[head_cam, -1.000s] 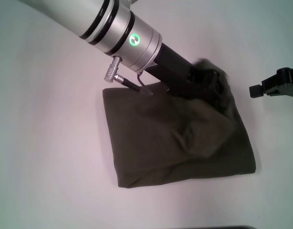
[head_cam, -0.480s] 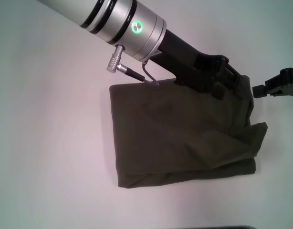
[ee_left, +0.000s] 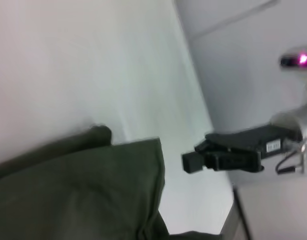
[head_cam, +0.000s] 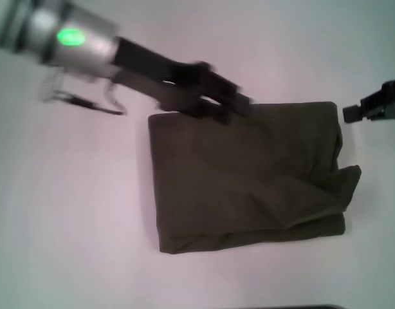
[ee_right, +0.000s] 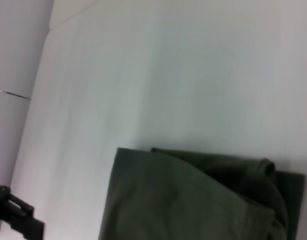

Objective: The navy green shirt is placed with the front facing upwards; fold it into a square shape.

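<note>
the navy green shirt (head_cam: 249, 177) lies folded into a rough rectangle in the middle of the white surface (head_cam: 75, 212), front lettering hidden inside the folds. its left edge runs straight and its far edge is fairly even. the near edge shows stacked layers slightly out of line, and on the right a loose flap (head_cam: 349, 180) pokes out past the right edge, with a crease slanting across the top layer toward it.

the left hand (head_cam: 233, 103) hangs over the far edge of the shirt, near the middle of that edge, its arm reaching in from the upper left. it is blurred by motion, its fingers partly open. no cloth appears to hang from it.

the right hand (head_cam: 352, 112) sits just off the shirt's far right corner, apart from the cloth; its fingers are closed.

bare surface lies on every side of the shirt, widest to the left.
</note>
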